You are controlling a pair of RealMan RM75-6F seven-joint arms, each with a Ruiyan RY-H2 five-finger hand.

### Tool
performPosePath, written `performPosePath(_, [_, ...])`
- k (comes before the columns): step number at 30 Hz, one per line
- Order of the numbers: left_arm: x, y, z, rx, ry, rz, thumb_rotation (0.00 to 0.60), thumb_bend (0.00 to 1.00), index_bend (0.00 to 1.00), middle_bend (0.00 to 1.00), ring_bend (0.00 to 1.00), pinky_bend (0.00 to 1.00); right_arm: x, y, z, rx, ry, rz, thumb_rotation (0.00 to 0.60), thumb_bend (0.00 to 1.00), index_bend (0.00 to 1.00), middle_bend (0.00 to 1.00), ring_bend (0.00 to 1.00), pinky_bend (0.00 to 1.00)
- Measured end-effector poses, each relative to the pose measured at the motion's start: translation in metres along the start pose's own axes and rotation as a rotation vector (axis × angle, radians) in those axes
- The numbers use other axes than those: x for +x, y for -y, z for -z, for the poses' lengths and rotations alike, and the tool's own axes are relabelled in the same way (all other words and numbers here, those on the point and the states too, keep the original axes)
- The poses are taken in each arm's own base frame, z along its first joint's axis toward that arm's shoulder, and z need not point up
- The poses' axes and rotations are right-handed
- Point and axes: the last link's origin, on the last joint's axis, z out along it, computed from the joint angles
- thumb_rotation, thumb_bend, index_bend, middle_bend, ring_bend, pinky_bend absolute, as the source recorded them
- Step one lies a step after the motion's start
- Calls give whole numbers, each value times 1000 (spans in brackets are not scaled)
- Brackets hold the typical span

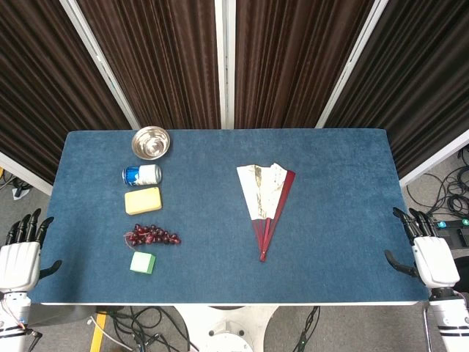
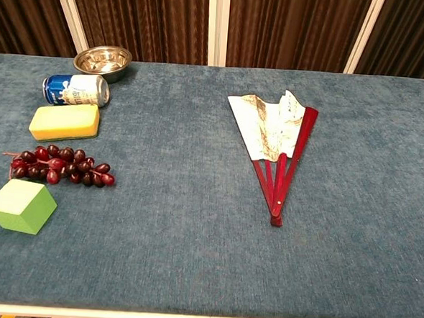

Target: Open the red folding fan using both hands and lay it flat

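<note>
The red folding fan (image 1: 267, 202) lies flat on the blue table, right of centre, partly spread. Its white and gold paper leaf points away from me and its red ribs meet at a pivot near me. The chest view shows the fan (image 2: 276, 138) with nothing touching it. My left hand (image 1: 20, 253) hangs off the table's left edge, fingers apart, holding nothing. My right hand (image 1: 426, 253) sits off the right edge, also spread and holding nothing. Neither hand shows in the chest view.
Down the left side of the table (image 1: 330, 158) stand a steel bowl (image 1: 151, 142), a blue can on its side (image 1: 142, 174), a yellow sponge (image 1: 143, 199), a bunch of dark grapes (image 1: 152, 236) and a green block (image 1: 143, 262).
</note>
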Motion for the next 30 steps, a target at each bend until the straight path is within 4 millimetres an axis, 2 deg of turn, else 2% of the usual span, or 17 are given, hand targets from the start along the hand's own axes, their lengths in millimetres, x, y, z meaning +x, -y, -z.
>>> performPosePath(11, [1,1,4,-1,15,37,600,126,208,120,43,124,-1,4,0,19,1,2,600,226,46,160,0,0])
performPosePath(14, [3,0,4,-2,13,43,600,126,208,120,43,124,-1,8,-6,49,4,5,600,226,47,167,0,0])
performPosePath(16, [3,-2,3,-6,10,45,600,126,208,120,44,124,-2,14,-15,82,8,13,600,185,77,201,0,0])
performPosePath(18, [4,-3,2,-14,7,46,600,126,208,120,44,124,-4,21,-27,123,17,31,600,118,178,263,20,0])
performPosePath(21, [5,-5,2,-16,6,46,600,126,208,120,43,125,-10,33,-49,184,42,67,600,93,313,300,52,0])
performPosePath(26, [6,-4,3,-7,13,48,600,126,208,120,43,125,-32,54,-90,260,119,107,600,93,332,265,52,0])
performPosePath(30, [6,-4,3,-3,19,49,600,126,208,120,43,125,-61,80,-130,328,183,152,600,93,308,252,52,0])
